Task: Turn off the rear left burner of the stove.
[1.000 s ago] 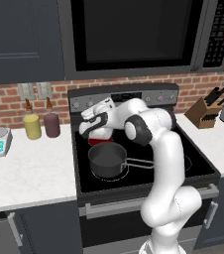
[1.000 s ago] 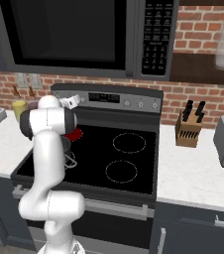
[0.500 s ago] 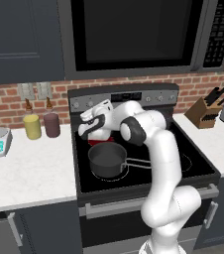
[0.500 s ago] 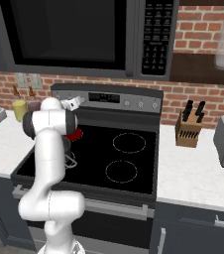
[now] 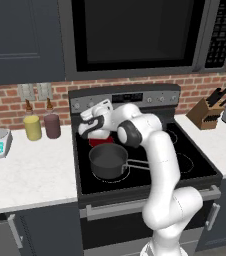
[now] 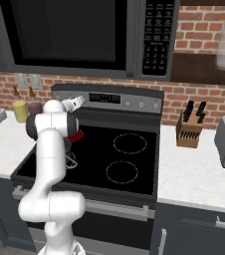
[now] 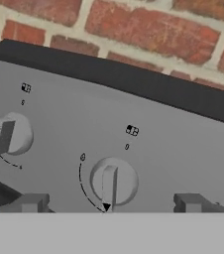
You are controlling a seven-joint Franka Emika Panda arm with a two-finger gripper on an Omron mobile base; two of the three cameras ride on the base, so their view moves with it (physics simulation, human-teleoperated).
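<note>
Left base view — claw (image 5: 86,126) at stove (image 5: 185,165) knobs, fingers apart; pot (image 5: 108,160) crowds red rear left burner (image 5: 99,141).

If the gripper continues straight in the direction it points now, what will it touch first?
Most likely the knob on the stove's grey back panel, centred between the gripper fingertips; depth is unclear.

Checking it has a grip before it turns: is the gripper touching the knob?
Apart. In the hand view the fingertips flank the knob with grey panel visible between.
</note>
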